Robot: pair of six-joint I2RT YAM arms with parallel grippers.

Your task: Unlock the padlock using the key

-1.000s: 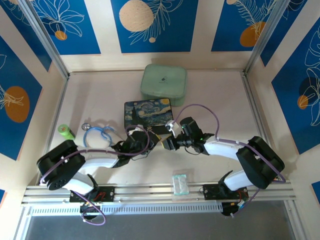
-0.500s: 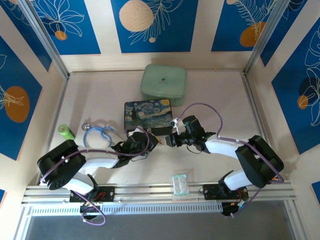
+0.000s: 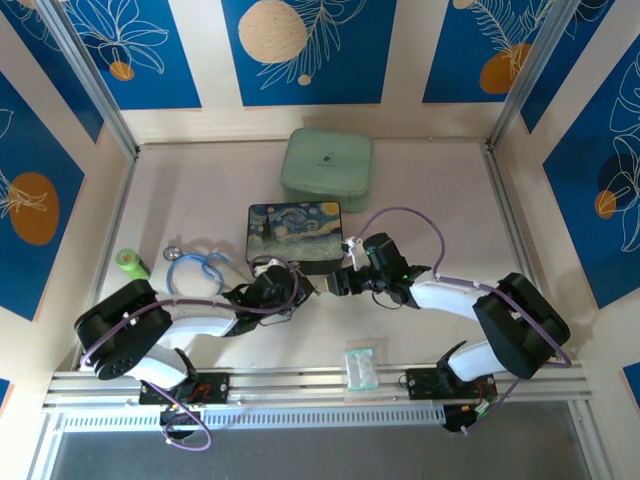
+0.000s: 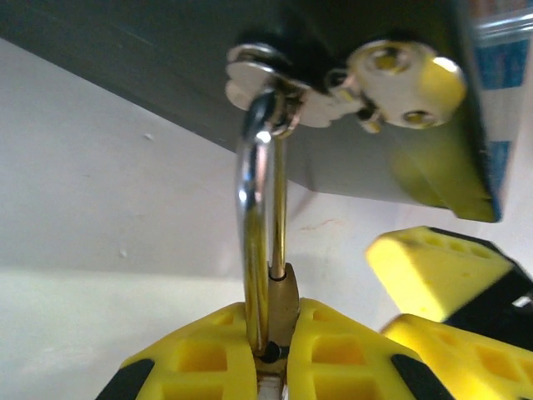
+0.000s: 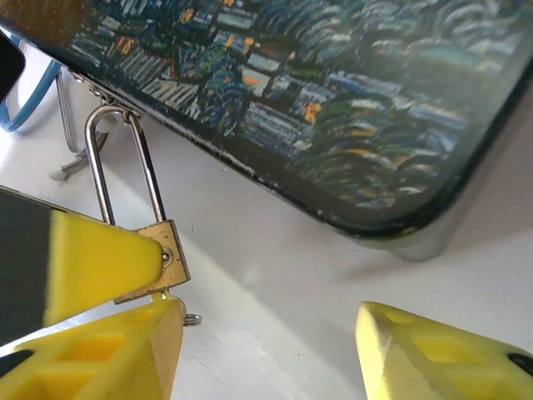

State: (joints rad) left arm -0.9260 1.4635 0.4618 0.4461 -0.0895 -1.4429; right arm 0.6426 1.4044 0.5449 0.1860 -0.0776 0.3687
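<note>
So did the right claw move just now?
Yes, a little: the right claw shifted right, away from the left claw.

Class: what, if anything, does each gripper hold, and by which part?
The left gripper pinches the padlock by its brass body, with the shackle hooked through the box clasp. The right gripper has its jaws open with nothing between them.

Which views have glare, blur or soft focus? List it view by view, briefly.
Left wrist: a bright glare streak runs down the shackle of the padlock; the box clasp behind it is soft, with a hot spot on its round plate. Right wrist: padlock fairly sharp, near yellow fingers blurred, painted box softer. Top external: even light, soft shadows, everything in focus.
</note>
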